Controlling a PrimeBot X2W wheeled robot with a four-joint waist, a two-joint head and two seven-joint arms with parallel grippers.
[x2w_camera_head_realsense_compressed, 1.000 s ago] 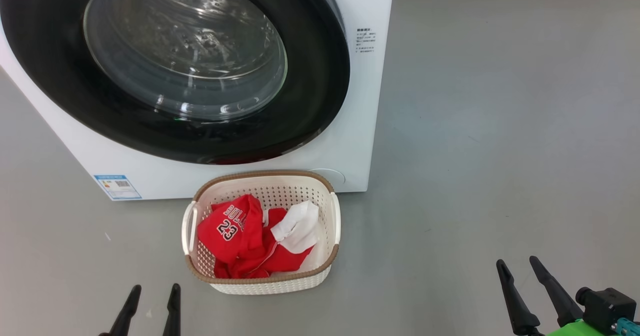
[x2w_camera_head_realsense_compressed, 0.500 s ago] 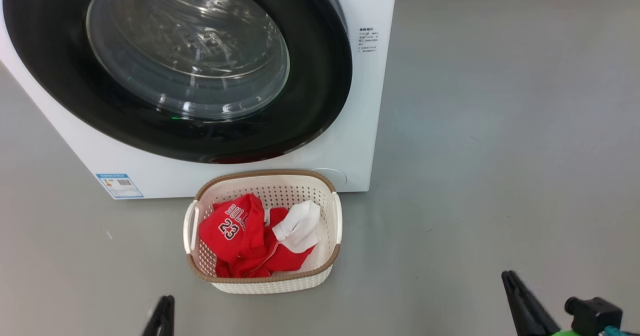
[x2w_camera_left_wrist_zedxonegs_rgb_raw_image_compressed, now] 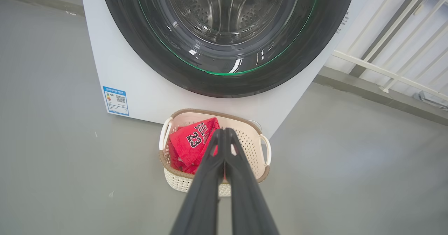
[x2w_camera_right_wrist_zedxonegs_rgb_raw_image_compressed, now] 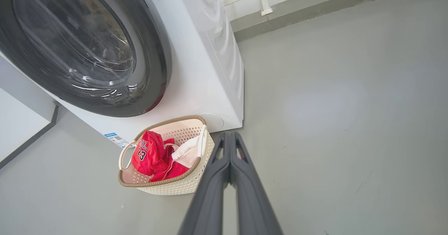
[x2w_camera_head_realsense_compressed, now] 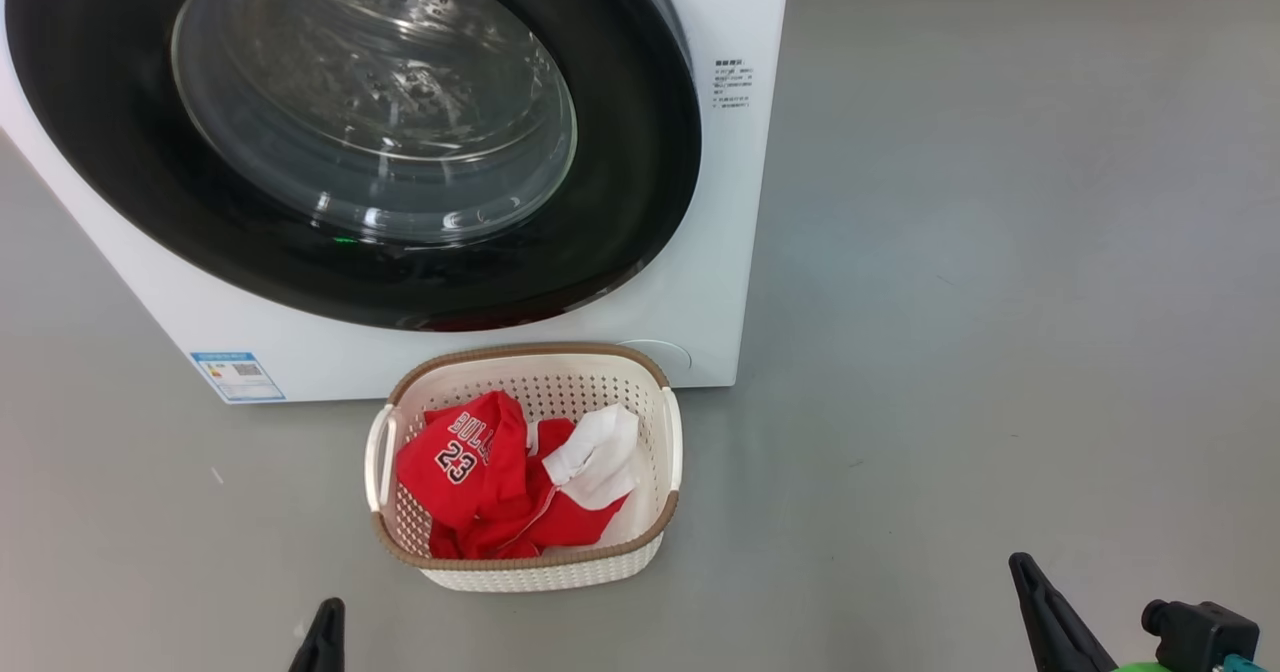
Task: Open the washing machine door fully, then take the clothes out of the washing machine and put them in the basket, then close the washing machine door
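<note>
**A:** So, where does everything stand?

**B:** From the head view, the washing machine door (x2w_camera_head_realsense_compressed: 370, 102) lies flat against the washing machine (x2w_camera_head_realsense_compressed: 300, 352). The clothes (x2w_camera_head_realsense_compressed: 470, 472) are heaped in the basket (x2w_camera_head_realsense_compressed: 525, 350). It sits on the floor (x2w_camera_head_realsense_compressed: 1000, 252) at six o'clock from the door, just beside the machine's front.

**A:** And the tools?

**B:** Low at seven o'clock from the basket, the left gripper (x2w_camera_left_wrist_zedxonegs_rgb_raw_image_compressed: 223, 132) has its fingers pressed together with nothing between them. At four o'clock and well apart, the right gripper (x2w_camera_right_wrist_zedxonegs_rgb_raw_image_compressed: 230, 134) is pinched together and empty too.

**A:** What could go wrong?

**B:** I judge the job all but finished, so not much. I cannot tell whether the door has latched. If it hasn't, it could swing out and hit the basket's rim. In its wrist view the left fingers point straight at the basket, so a forward move would shove or tip that light thing and spill the clothes.
</note>
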